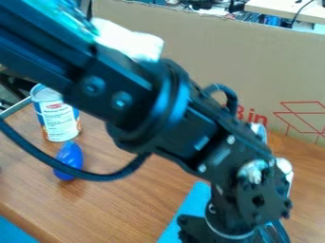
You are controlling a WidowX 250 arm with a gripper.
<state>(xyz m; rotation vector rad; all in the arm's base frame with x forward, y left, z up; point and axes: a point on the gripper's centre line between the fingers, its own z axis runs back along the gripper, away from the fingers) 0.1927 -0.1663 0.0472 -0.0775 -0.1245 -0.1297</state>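
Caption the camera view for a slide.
Black robot arm slanting over a wooden table, a blue object near a labelled can, cardboard behind.

Black arm (136, 92) aslant, wrist (254, 190) downward

Rm's bright, light mostly from above AFAICT: glare streaks along the glossy black metal robot arm (143, 97), the crumpled white patch (136, 42) on it nearly blown out. Soft shadow under the smooth blue oval object (69, 160); faint sheen on the brown wood-grain tabletop (120, 204).
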